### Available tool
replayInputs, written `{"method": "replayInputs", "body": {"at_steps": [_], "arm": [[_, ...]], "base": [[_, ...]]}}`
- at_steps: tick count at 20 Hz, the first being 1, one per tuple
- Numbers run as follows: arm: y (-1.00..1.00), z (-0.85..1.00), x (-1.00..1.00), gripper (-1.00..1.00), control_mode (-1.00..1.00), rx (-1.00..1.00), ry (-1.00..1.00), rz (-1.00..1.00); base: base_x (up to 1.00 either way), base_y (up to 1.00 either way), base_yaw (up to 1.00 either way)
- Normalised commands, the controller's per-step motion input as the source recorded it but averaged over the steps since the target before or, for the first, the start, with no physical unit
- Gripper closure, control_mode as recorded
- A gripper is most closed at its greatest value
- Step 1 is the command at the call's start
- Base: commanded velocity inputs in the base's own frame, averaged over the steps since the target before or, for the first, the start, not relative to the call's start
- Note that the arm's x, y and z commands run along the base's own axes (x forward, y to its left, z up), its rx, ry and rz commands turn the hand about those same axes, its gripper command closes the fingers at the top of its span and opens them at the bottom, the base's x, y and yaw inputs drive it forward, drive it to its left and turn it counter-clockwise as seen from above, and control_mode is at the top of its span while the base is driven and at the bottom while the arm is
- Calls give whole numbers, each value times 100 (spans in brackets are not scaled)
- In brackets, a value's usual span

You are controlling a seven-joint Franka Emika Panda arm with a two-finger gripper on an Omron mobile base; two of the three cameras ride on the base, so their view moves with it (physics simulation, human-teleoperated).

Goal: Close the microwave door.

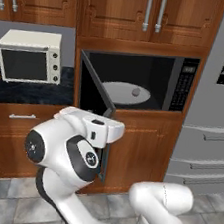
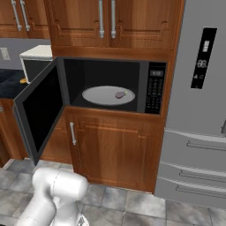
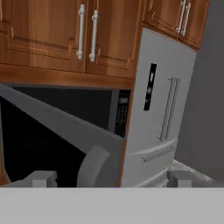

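The microwave [image 2: 110,86] sits at frame centre in the right base view, built into the wooden cabinetry, with its turntable [image 2: 108,95] exposed. The door [image 2: 40,110] stands wide open, swung out to centre left of that frame on its left hinge. In the hand view the gripper [image 3: 109,178] is at the bottom edge, fingertips set wide apart and holding nothing, close behind the door's outer face. Judged step: approach still under way, push not yet made. Next move calls for a shift left, further out behind the door, before any push.
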Motion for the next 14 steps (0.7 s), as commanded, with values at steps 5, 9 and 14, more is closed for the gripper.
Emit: {"method": "replayInputs", "body": {"at_steps": [5, 9, 14], "arm": [[94, -68, 97, -100, -100, -6, -28, -40], [74, -95, 100, -100, -100, -6, -19, -46], [11, -80, 100, -100, -100, -1, -3, -36]], "base": [[0, 0, 0], [0, 0, 0], [0, 0, 0]]}}
